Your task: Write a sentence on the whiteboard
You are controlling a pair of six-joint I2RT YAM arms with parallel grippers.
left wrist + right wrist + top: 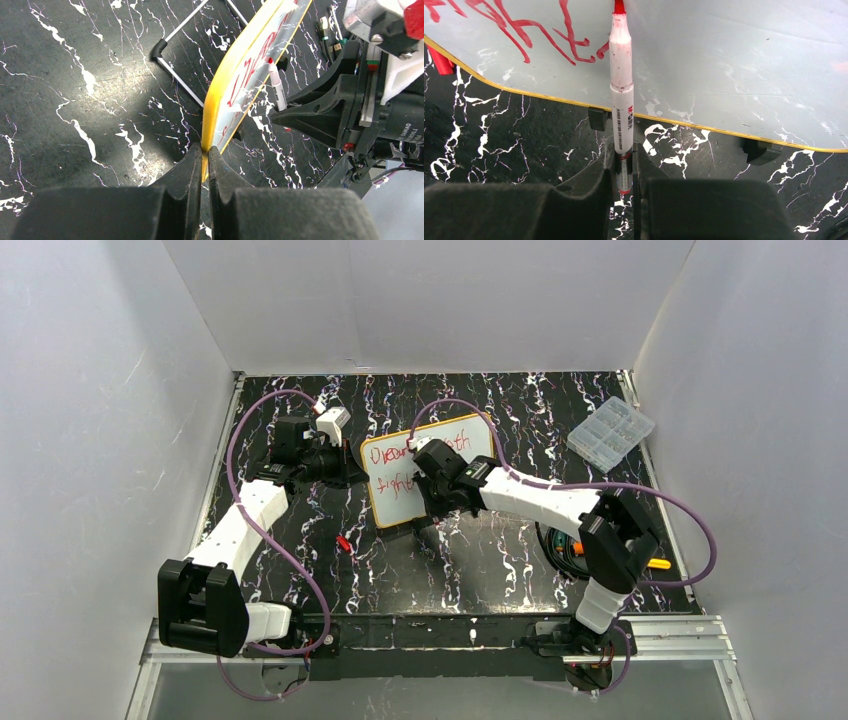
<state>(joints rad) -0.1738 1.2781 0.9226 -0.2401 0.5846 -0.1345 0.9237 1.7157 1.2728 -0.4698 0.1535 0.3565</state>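
The whiteboard (pixel 400 504) with a thin orange-yellow frame stands tilted at mid-table. Red handwritten words (pixel 386 453) run across it in two lines, partly hidden by my right arm. My left gripper (pixel 350 472) is shut on the board's left edge; in the left wrist view the fingers (pixel 205 150) pinch the yellow frame (pixel 220 90). My right gripper (pixel 432 474) is shut on a white marker with a red tip (pixel 621 90). Its tip touches the board face (pixel 734 70) at the end of the red strokes (pixel 524 30). The marker also shows in the left wrist view (pixel 276 87).
A clear plastic compartment box (pixel 611 430) lies at the back right. A small red cap (pixel 343 543) lies on the black marbled table in front of the board. A coil of black cable with hand tools sits under the right arm. White walls surround the table.
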